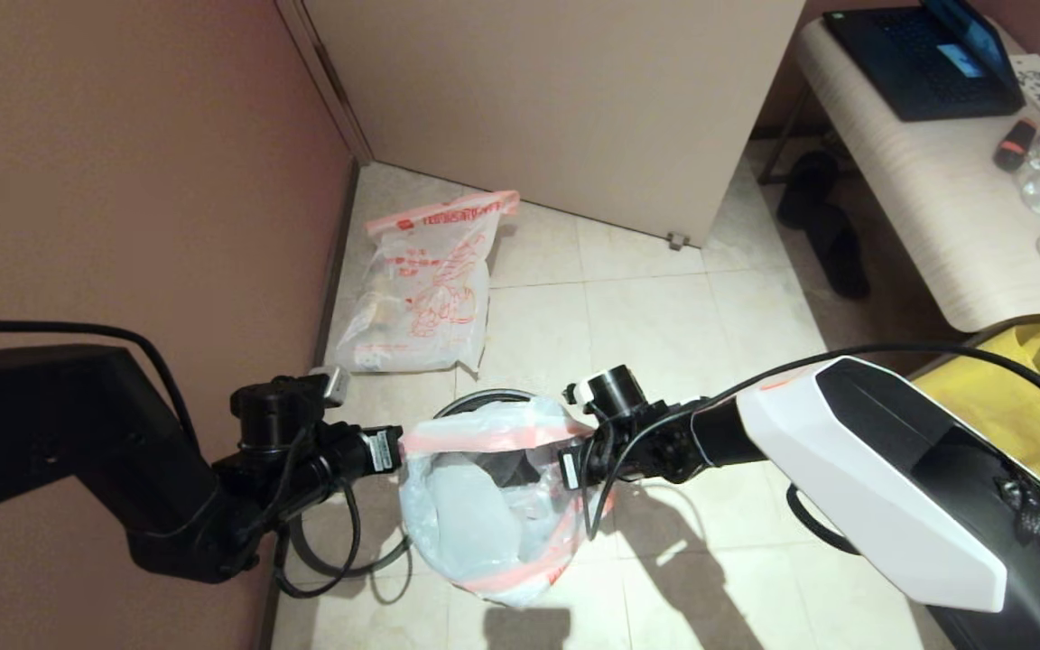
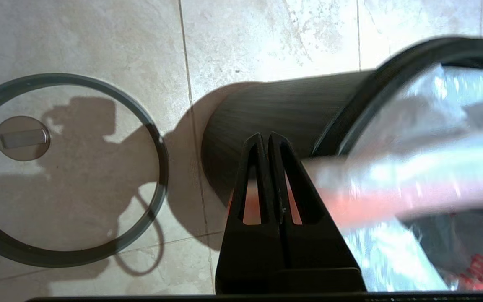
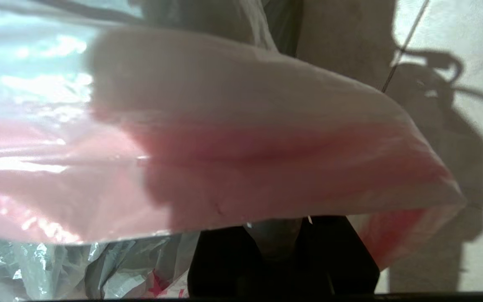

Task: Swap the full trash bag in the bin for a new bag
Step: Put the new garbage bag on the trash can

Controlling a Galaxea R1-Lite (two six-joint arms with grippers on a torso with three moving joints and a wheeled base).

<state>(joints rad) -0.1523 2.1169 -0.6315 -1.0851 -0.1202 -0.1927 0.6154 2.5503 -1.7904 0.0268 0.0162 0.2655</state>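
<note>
The left gripper (image 2: pixel 265 140) and right gripper (image 1: pixel 574 469) each pinch the new bag (image 1: pixel 484 506) over the bin (image 2: pixel 275 117).

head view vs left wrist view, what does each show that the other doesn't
Only the head view shows the full trash bag lying by the wall, the right gripper at the new bag's right edge, and the laptop. The left wrist view shows more of the grey ring lying flat on the floor. Both show the left gripper shut on the new bag over the bin.
</note>
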